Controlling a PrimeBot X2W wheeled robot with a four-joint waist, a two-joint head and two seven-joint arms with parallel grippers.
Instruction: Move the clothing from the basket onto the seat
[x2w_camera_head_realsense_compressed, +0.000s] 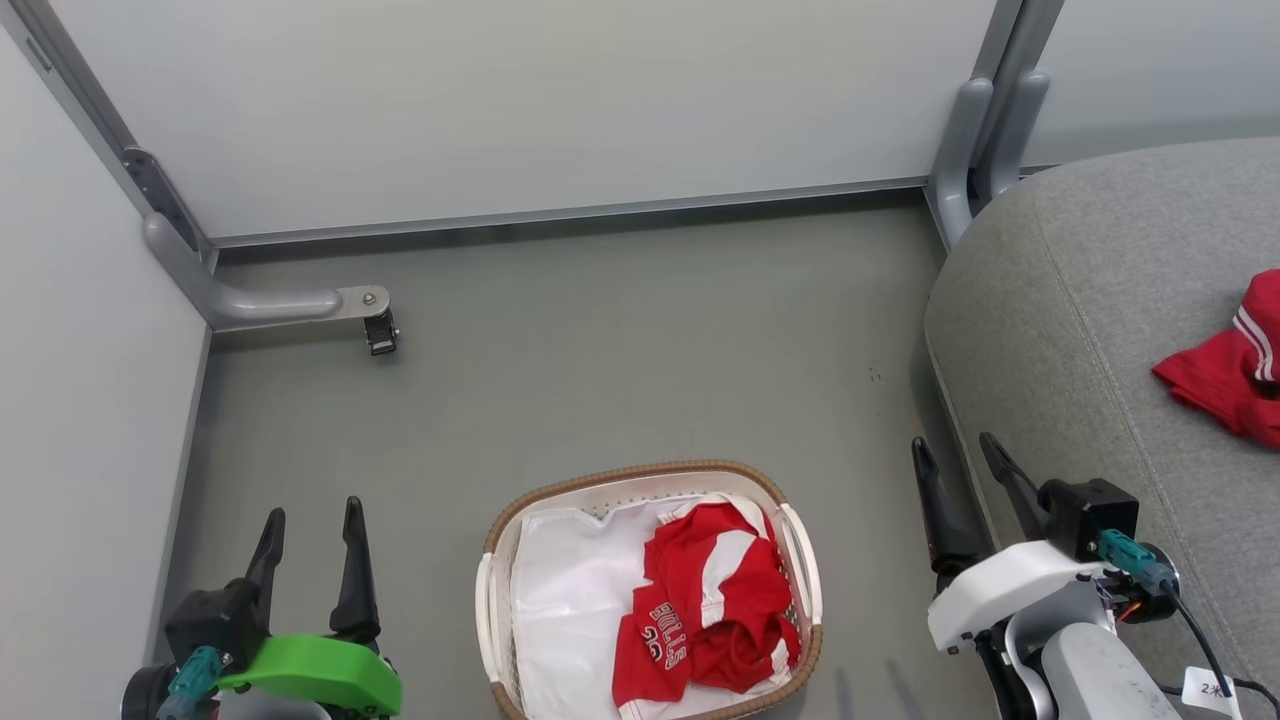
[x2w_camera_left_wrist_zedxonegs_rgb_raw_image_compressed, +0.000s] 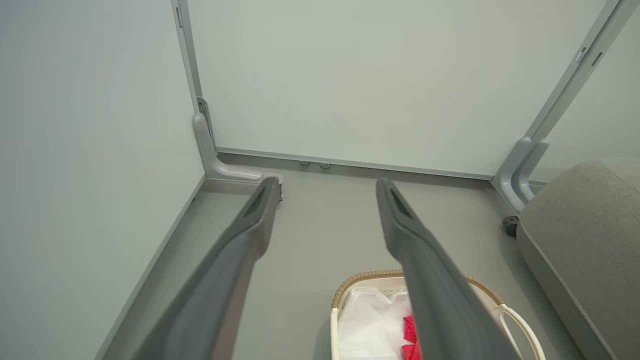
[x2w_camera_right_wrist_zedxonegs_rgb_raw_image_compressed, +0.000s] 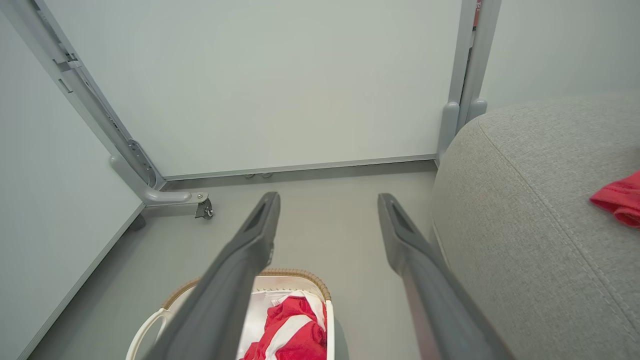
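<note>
At the lower left of the head view, the left gripper (x2w_camera_head_realsense_compressed: 313, 510): sits low, left of the basket (x2w_camera_head_realsense_compressed: 640, 470) and apart from it, points forward over the floor (x2w_camera_head_realsense_compressed: 620, 350), fingers parted in a narrow V, grips nothing. Through its wrist camera: looks along both fingers toward the wall corner, bare floor in the gap, the basket partly hidden behind the right finger. At the lower right, the right gripper (x2w_camera_head_realsense_compressed: 953, 443): sits between basket and seat (x2w_camera_head_realsense_compressed: 1080, 300), tips just beside the seat's rounded edge, points forward too, fingers parted about as wide, grips nothing. Through its wrist camera: crosses the basket with one finger, runs the other along the seat's side. At bottom centre, the basket: stands on the floor between the two grippers, touched by neither, with open floor on both sides. In the basket's right half, the clothing (x2w_camera_head_realsense_compressed: 710, 600): lies crumpled on the white liner (x2w_camera_head_realsense_compressed: 570, 590), "BULLS" lettering facing up, white panel showing. On the seat near the right edge, a second red piece (x2w_camera_head_realsense_compressed: 1230, 375): lies bunched, thin white stripes visible, well apart from the right gripper. Around: pale wall panels (x2w_camera_head_realsense_compressed: 500, 100) behind and to the left, a grey foot with a caster (x2w_camera_head_realsense_compressed: 380, 330) by the left corner, two grey posts (x2w_camera_head_realsense_compressed: 985, 140) beside the seat's far end.
</note>
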